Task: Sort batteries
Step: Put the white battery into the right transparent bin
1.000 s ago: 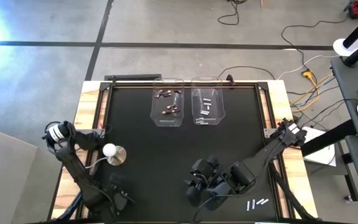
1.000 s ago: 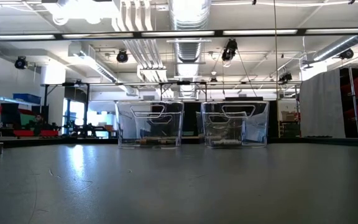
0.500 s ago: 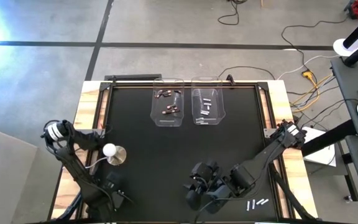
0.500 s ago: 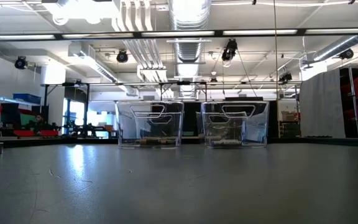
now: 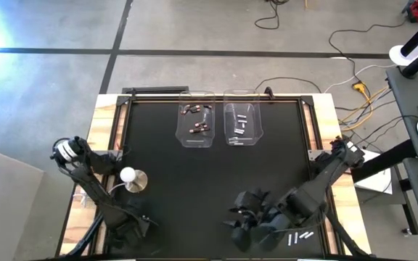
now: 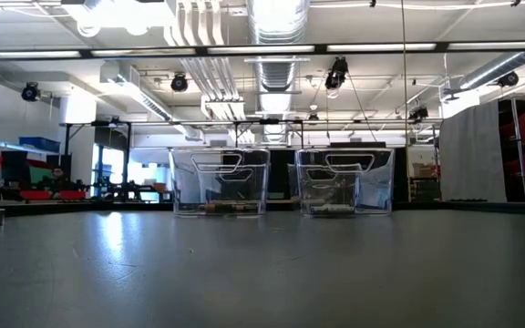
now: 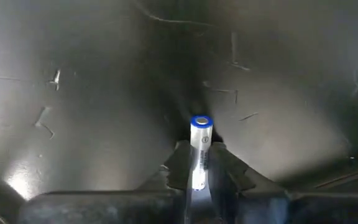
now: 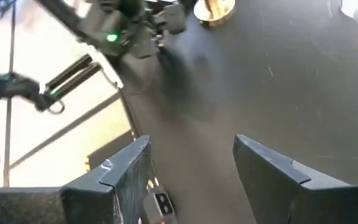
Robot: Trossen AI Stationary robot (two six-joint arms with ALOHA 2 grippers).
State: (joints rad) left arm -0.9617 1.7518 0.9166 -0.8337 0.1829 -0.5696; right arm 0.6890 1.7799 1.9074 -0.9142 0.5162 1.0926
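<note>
At the table's near left, my left gripper (image 7: 199, 152) points steeply down, shut on a silvery-white battery (image 7: 201, 134) with a blue-ringed end. In the high view this gripper (image 5: 131, 223) hides the battery. My right gripper (image 8: 191, 168) hangs open above the near middle of the table (image 5: 247, 217), nothing between its fingers. Four silvery batteries (image 5: 300, 236) lie flat on the mat at the near right. Two clear bins stand at the far middle: the left one (image 5: 196, 125) holds dark reddish batteries, the right one (image 5: 242, 125) silvery ones. My left gripper pinches the battery's back part (image 7: 197, 167) between its two fingers. The fingers come from above, pointing down, and the battery lies along them. Its blue-ringed end (image 7: 201, 121) sticks out past the fingertips toward the mat; whether it touches the mat, I cannot tell.
A white knob on a round base (image 5: 130, 177) stands on the mat just beyond my left gripper. The black mat (image 5: 216, 174) between the grippers and the bins is bare. Wooden borders (image 5: 101, 138) frame the table, with cables beyond its far right.
My left arm has sunk and drawn a little toward the table's near edge. My right gripper has shifted toward the table's right and near edges, staying open.
</note>
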